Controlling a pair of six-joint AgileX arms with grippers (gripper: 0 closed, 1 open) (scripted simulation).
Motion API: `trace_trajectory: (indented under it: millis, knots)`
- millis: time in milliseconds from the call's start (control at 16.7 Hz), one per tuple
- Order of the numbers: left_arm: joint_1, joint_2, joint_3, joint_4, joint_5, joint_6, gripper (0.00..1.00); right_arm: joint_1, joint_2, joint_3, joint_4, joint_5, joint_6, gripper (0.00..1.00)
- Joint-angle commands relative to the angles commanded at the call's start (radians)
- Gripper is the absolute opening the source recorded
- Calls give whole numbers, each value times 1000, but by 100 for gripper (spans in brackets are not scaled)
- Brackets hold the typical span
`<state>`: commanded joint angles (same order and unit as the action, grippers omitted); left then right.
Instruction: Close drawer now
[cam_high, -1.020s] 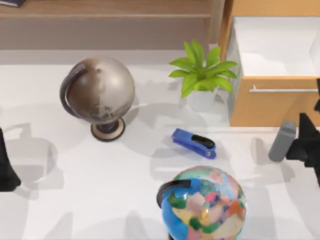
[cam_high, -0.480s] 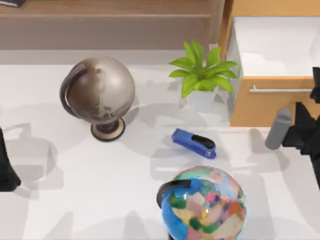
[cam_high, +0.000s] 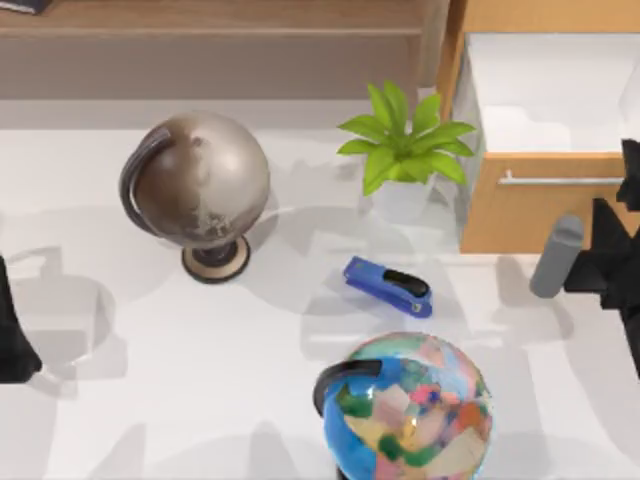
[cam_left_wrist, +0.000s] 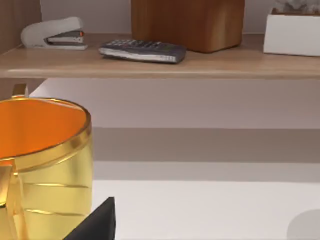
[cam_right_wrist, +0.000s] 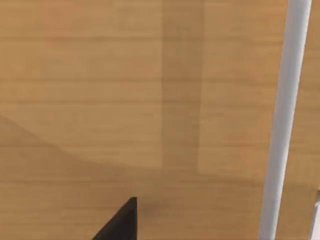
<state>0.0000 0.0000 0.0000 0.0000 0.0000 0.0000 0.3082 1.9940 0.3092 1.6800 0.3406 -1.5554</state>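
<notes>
A: Any legible writing, reading left to right?
B: None; the patchwork on the coloured globe (cam_high: 412, 408) carries no readable text, nor does the dark keypad device (cam_left_wrist: 142, 50) on the shelf (cam_left_wrist: 160, 64) in the left wrist view

A: The tools?
B: Left gripper (cam_high: 14, 335) sits at the table's (cam_high: 150, 400) left edge, beside a gold cup (cam_left_wrist: 42, 165) with an orange interior; whether its fingers are spread or pressed together cannot be told. Right gripper (cam_high: 612, 262) sits at the right edge, just before the drawer front; its finger state cannot be told either. The grey cylinder (cam_high: 556, 256) just left is part of the right arm

A: The drawer (cam_high: 545, 205)?
B: Far right of the table, pulled open: white inner walls exposed, orange-tan wooden front, thin silver bar handle (cam_right_wrist: 282, 120). The potted plant (cam_high: 402, 150) stands just left of it
</notes>
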Motion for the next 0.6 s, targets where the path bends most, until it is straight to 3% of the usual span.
trace_trajectory:
  millis: [540,600]
  knots:
    - [0,0,0,0,0,0,100,0,0,0,0,0,0,2]
    - [0,0,0,0,0,0,100,0,0,0,0,0,0,0]
